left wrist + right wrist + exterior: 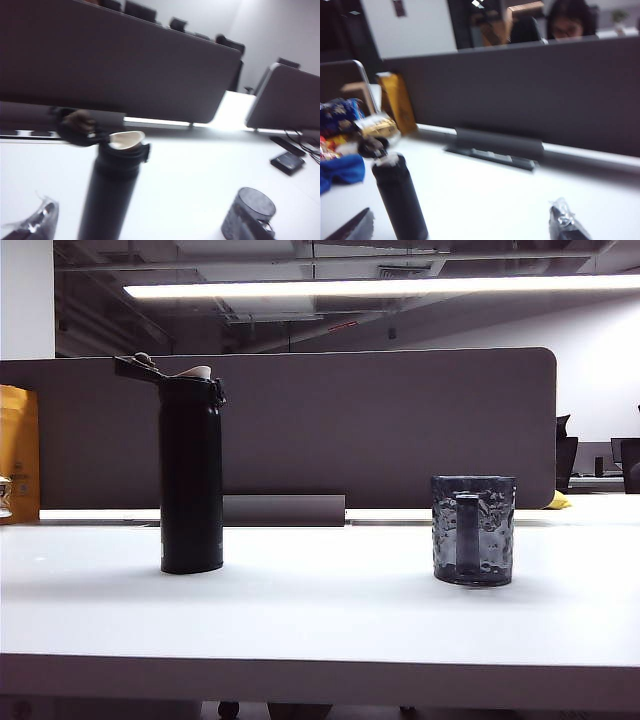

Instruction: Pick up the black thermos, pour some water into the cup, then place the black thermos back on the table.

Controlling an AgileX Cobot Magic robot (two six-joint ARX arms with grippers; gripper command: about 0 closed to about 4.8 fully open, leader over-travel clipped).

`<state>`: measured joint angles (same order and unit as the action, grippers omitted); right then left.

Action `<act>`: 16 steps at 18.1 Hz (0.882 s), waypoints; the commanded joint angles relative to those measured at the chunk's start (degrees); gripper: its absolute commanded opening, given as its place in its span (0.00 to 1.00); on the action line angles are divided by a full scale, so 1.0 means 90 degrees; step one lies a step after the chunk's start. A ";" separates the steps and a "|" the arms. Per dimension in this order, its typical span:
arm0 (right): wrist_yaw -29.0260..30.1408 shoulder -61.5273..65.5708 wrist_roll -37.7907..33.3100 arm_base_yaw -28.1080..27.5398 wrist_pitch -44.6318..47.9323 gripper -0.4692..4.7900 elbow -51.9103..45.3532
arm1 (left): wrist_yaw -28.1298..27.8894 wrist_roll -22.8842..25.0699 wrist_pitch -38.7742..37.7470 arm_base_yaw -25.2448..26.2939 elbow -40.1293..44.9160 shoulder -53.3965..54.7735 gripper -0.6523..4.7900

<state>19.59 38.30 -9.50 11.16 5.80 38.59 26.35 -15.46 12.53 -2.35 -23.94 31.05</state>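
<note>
Start at your left hand (125, 237): both fingertips edge into its wrist view, but you see no grasp, and the hand is released, wide apart. Just ahead of it stands the black thermos (190, 475), upright on the white worktop (320, 610): tall, slim, matte black, its flip-top lid swung back and a pale beige spout (126, 139) exposed. Moving right, well apart from the thermos, sits the cup (474, 530), short, dark translucent grey, bumpy-walled, its straight handle facing the exterior camera. Your right hand (465, 235) is also released, nothing between its two fingertips (567, 222); the thermos stands just beyond one of them.
</note>
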 commanded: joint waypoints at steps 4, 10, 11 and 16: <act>-0.0784 0.1277 0.0104 0.1481 0.0988 1.00 0.0102 | -0.0318 0.1222 0.1039 -0.0884 -0.0129 0.1880 1.00; -0.0852 0.2193 0.0104 0.1889 0.1736 1.00 0.0104 | -0.1399 0.1217 0.2783 -0.0925 -0.0131 0.3976 1.00; -0.0857 0.2290 0.0104 0.1906 0.1734 1.00 0.0104 | -0.1396 0.1205 0.3147 -0.0925 -0.0134 0.4507 1.00; -0.0884 0.2339 0.0233 0.1906 0.1712 1.00 0.0102 | -0.1355 0.0833 0.4524 -0.0974 -0.0294 0.5972 1.00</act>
<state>11.77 59.55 -8.40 28.25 20.08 39.29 13.98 -7.53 47.99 -11.11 -25.50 83.33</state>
